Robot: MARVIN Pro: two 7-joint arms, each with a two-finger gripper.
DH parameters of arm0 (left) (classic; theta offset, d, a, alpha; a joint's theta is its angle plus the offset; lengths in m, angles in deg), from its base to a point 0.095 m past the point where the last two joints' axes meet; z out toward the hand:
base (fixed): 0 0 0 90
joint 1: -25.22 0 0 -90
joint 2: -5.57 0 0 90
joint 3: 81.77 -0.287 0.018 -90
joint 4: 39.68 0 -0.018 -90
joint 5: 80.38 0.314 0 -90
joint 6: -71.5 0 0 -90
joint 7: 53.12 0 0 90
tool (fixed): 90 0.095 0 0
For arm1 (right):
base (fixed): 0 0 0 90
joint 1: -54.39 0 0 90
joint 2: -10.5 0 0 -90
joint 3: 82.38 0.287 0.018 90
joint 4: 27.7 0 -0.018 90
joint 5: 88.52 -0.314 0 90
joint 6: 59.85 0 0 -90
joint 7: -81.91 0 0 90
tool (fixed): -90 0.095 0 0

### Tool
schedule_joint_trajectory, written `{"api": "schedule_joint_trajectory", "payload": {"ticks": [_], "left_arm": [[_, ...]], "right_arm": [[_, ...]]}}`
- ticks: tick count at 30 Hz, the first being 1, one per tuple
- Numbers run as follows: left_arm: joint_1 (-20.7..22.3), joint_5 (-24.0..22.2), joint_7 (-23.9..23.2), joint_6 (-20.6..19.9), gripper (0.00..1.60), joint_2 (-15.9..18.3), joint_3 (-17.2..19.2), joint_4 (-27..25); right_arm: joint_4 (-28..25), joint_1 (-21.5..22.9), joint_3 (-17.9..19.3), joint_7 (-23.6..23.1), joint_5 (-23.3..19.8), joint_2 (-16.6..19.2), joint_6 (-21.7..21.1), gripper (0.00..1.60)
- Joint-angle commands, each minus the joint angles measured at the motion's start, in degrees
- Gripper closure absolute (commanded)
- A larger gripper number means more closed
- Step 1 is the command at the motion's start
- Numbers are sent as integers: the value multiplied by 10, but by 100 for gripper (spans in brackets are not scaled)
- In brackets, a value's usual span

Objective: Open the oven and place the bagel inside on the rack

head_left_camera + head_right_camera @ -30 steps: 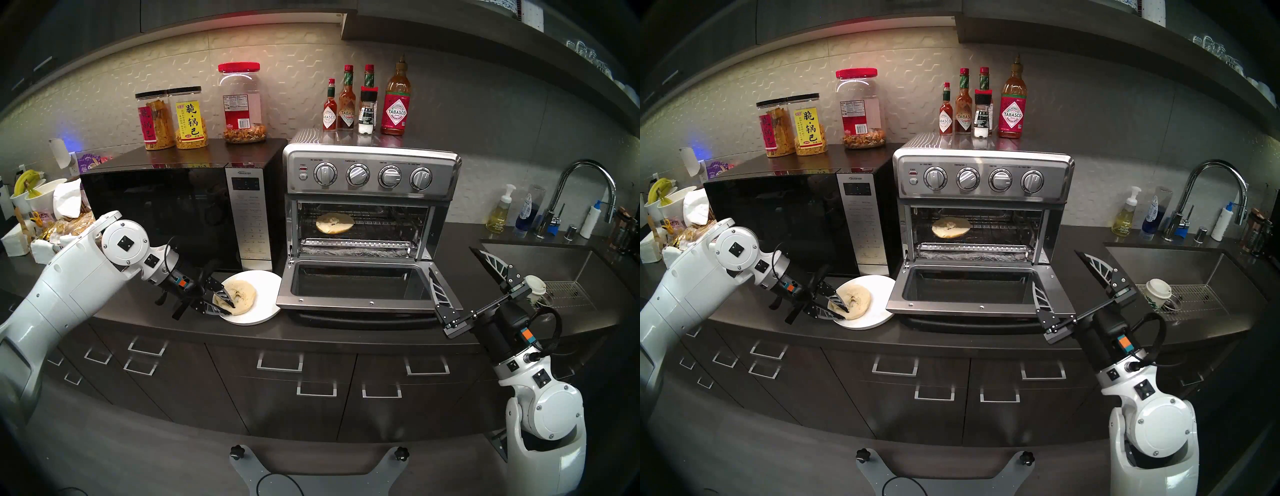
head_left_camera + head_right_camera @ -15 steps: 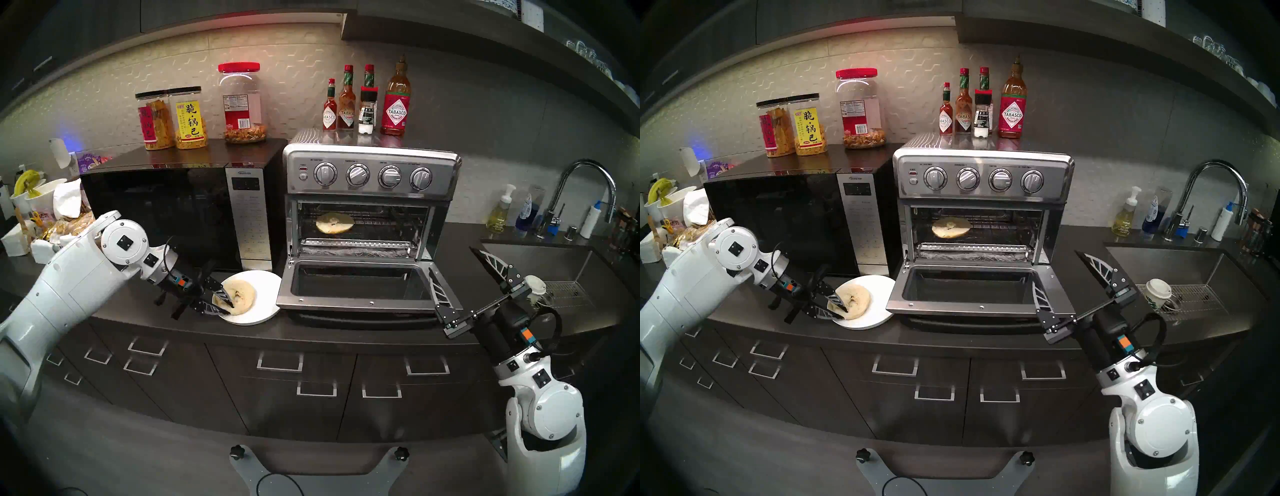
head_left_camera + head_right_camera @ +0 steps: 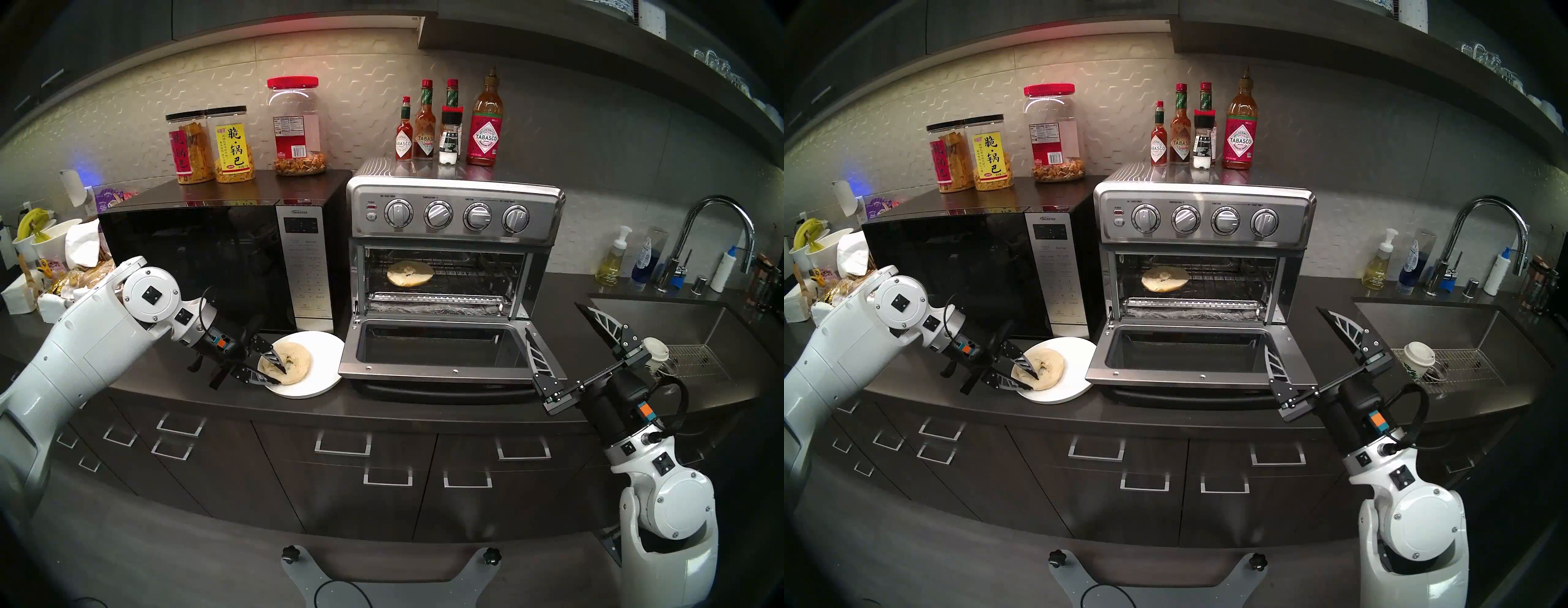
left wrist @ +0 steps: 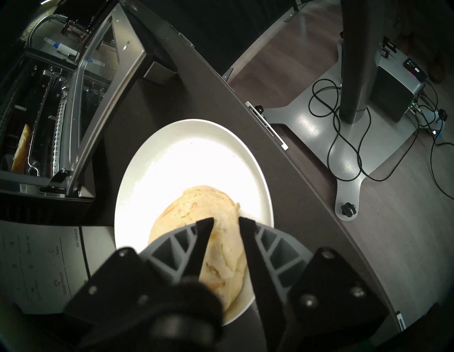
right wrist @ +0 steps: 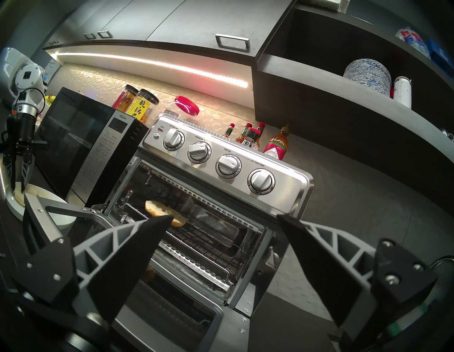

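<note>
Second bagel half [image 3: 290, 363] pinched at its edge!
Left gripper [image 3: 278, 373] clamps it over the plate [image 3: 326, 380]; thin grip, it could slip. Right gripper [image 3: 564, 339] gapes, idle.

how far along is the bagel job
Done: the oven door is down and one bagel half lies on the rack. In hand: the left gripper is shut on the second half at the plate. Left: carrying it in.
</note>
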Motion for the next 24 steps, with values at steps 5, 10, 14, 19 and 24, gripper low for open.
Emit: {"api": "schedule_joint_trajectory", "payload": {"ticks": [5,10,14,19,24], "left_arm": [[18,-4,-15,4,42,-2,-4,5],[23,-6,-16,5,36,-2,-9,11],[29,-6,-21,5,40,-3,-14,17],[37,-10,-22,8,85,-6,-22,24],[47,-10,-22,8,88,-8,-31,29]], "right_arm": [[-12,1,0,-1,-3,1,3,0],[-12,1,0,-1,-3,1,3,0],[-12,1,0,-1,-3,1,3,0],[-12,1,0,-1,-3,1,3,0],[-12,1,0,-1,-3,1,3,0]]}}
